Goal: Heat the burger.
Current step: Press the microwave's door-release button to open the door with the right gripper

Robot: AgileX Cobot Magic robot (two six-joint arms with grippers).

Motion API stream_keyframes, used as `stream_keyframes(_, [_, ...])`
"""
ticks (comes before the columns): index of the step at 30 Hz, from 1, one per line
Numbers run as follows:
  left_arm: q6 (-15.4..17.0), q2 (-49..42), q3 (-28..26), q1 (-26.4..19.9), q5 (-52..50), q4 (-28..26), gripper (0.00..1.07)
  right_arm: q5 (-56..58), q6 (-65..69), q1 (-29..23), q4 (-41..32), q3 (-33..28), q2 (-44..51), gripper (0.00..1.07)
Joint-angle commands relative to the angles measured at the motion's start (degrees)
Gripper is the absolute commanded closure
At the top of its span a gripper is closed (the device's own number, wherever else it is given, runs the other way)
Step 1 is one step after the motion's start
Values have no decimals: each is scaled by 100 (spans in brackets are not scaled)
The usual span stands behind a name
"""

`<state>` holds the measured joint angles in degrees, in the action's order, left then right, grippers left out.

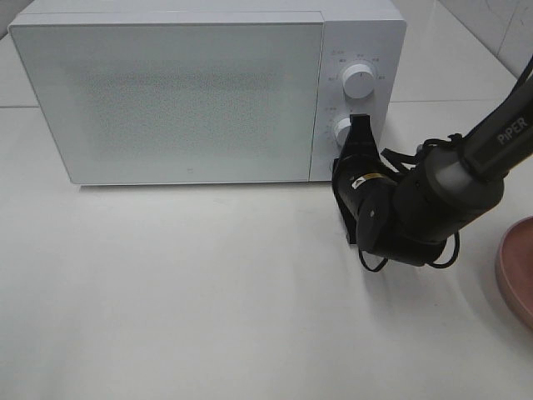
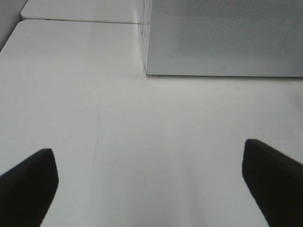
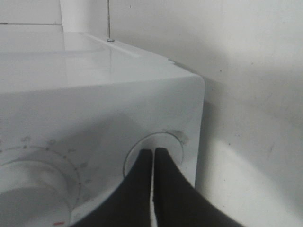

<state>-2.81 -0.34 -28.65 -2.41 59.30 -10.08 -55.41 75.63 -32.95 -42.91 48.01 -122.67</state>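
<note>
On the white table (image 1: 208,317): matte top, faint scuffs, seam lines running to a second slab behind. Pale tiled wall (image 1: 500,25) at the far right corner.

Microwave (image 1: 166,92), white, stands at the back of the table. Door (image 1: 166,100) shut, speckled grey panel, nothing inside can be made out through it. Control strip to the right of the door with two white dials, upper dial (image 1: 359,81) and lower dial (image 1: 341,131).

Pink plate (image 1: 518,267) at the right edge of the table, only a sliver in view, well apart from the microwave.

Burger: not visible in any view. Cannot tell where it is.

Right gripper (image 1: 360,123): reaches in to the control strip, black fingers (image 3: 137,189) pressed together, nothing between them. Tips sit at the lower dial; the wrist view shows them against its round face, apparently touching.

Left gripper (image 2: 147,149): hangs above bare table well short of the microwave's left front corner. Jaws spread wide, holding nothing.
</note>
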Motion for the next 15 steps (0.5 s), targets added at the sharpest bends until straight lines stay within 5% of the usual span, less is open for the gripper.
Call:
stream_keyframes(1, [29,-97,11,11,-11,6,9,11,-126,74,-69,103,-23,107])
stream_keyframes(15, [29,-97,11,11,-11,6,9,-418,-550,74,-286,430,-92,107])
